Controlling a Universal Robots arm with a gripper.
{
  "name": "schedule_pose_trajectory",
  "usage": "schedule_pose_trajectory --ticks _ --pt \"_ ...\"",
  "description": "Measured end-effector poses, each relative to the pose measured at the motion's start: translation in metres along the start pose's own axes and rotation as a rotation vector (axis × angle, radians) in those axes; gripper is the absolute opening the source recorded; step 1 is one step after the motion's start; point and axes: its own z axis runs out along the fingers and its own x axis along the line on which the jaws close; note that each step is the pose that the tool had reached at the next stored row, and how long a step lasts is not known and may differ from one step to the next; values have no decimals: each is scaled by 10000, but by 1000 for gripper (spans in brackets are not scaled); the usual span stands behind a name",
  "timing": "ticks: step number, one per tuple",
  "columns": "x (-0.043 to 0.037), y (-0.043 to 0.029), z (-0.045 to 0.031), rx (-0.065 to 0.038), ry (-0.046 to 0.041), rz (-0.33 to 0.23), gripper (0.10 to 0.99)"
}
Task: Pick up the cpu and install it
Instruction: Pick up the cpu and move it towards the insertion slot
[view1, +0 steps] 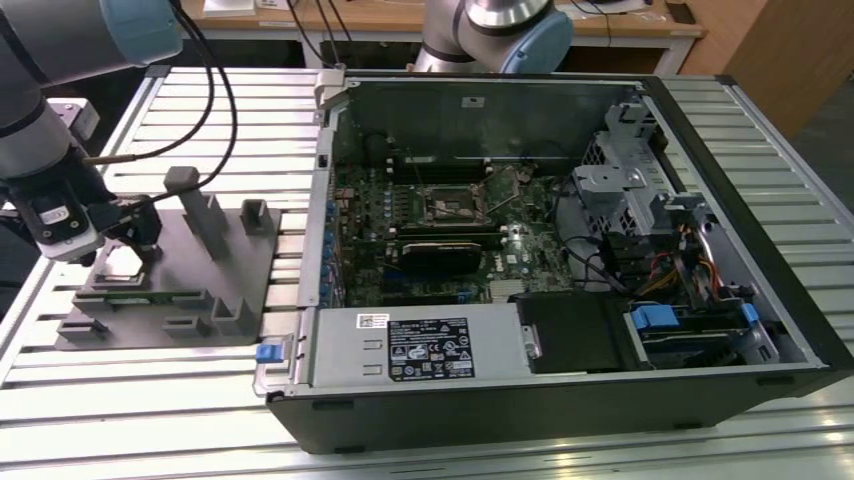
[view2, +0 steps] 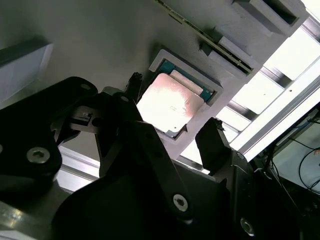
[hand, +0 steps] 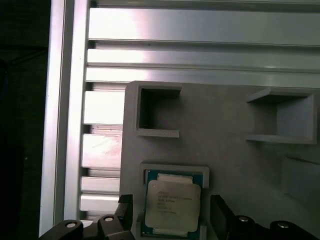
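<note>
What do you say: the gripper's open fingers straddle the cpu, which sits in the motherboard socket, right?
Not quite. The cpu lies in a recess of the grey fixture, not the motherboard socket, as both wrist views show. The gripper does straddle it, open.

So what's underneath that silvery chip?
The cpu lies in a square pocket of the grey fixture, a blue-green edge showing around it. The pocket's floor is covered by the chip.

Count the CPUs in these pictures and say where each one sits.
1. The cpu lies in a shallow square recess of the grey fixture, between the fingers of the open hand. More could be hidden inside the computer case.
</note>
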Motion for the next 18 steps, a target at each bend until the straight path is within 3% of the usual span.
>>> schedule_pose_trajectory --ticks 6,7,14,15,18 --pt "-1 -1 46 0 -5 7 702" --pt "-1 -2 48 0 -4 6 635" --pt "-1 -2 56 1 -4 7 620" --pt "-1 -2 57 0 -5 6 553" --pt "-1 -2 57 1 -4 7 537"
